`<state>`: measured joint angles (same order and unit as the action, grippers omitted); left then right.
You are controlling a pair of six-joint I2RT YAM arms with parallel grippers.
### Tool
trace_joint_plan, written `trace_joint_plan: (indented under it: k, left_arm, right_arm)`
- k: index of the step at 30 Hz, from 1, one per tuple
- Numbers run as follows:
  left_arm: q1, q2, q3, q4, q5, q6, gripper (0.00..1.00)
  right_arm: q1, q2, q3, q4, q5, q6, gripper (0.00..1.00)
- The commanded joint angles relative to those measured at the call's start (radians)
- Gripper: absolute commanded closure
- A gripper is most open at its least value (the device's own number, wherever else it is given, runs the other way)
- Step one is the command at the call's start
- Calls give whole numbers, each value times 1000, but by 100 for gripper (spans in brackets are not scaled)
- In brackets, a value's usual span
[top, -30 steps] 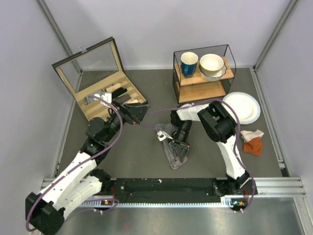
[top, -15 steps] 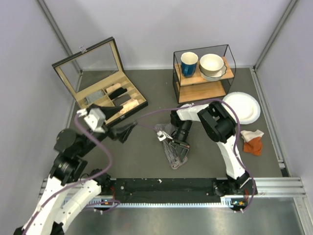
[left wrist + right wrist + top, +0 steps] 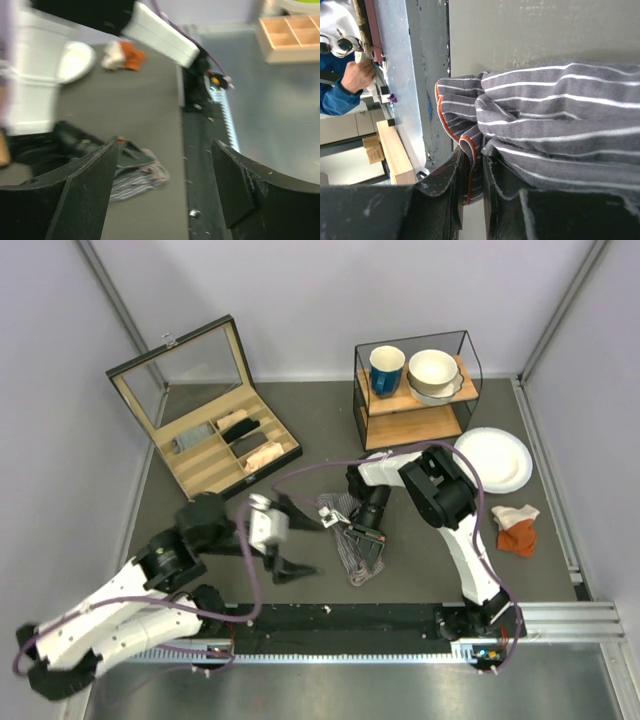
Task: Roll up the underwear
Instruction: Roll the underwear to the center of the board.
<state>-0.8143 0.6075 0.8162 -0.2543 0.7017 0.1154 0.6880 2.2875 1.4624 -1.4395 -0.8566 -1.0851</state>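
Top external view: the underwear (image 3: pixel 358 562) lies crumpled left of the plate (image 3: pixel 495 458), nearer the arms' bases, with the right gripper (image 3: pixel 362 537) down on it and the left gripper (image 3: pixel 290 568) farther left. Left wrist view: the left gripper (image 3: pixel 164 150) stands wide and empty, with the cloth beyond it. Right wrist view: the right gripper (image 3: pixel 474 159) is narrow, pinching an orange-trimmed fold of the striped cloth.
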Motion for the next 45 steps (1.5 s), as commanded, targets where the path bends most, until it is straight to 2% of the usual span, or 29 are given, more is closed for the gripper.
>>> trace_joint_plan:
  k: [1,2,3,8,9,12,22,25,28,31,32,35,36,37,40,43,44,45]
  left_arm:
    - [-290,177,15,-88,-302,104,20]
    - [-372,217,20,-103,-345,122,20]
    - [-403,254,17,-99,-391,124,20]
    - [-488,463,-75,45,-568,130,21]
    - [-494,488,-92,129,-577,129,21]
    - [-514,598,-120,232,-634,133,21]
    - [-523,837,-92,323,-719,141,20]
    - [-525,885,-88,323,-741,130,24]
    - [-523,917,-89,320,-772,113,34]
    - [-523,945,-92,319,-827,92,49]
    - [-522,951,-92,319,-835,84,60]
    - [-514,969,-89,316,-806,67,83]
    - [-507,974,-86,310,-785,60,95]
    - [-488,974,-86,305,-762,43,99]
    - [-421,966,-98,306,-599,9,100]
    - [-318,956,-133,343,-402,-72,100]
    - [-292,957,-150,355,-354,-89,100]
    - [-270,963,-158,366,-308,-101,100]
  right_arm:
    - [21,61,6,-7,126,-9,91]
    - [21,64,7,-9,126,-6,91]
    - [19,67,9,-7,126,-4,91]
    - [19,67,9,-7,125,-2,91]
    - [19,67,9,-9,125,-4,91]
    - [19,66,9,-7,125,-2,91]
    - [18,63,6,-7,125,-6,90]
    - [16,59,7,-7,125,-7,89]
    - [16,56,6,-5,123,-9,89]
    - [15,52,6,-6,123,-10,88]
    - [15,49,4,-6,122,-10,87]
    - [8,38,4,-1,119,-10,85]
    - [7,21,6,1,114,-9,84]
    - [2,12,6,4,110,-9,83]
    - [-25,-52,4,21,94,-6,79]
    - [-68,-138,-8,50,74,-2,68]
    - [-77,-157,-20,57,71,-2,62]
    - [-102,-178,-27,74,70,-4,61]
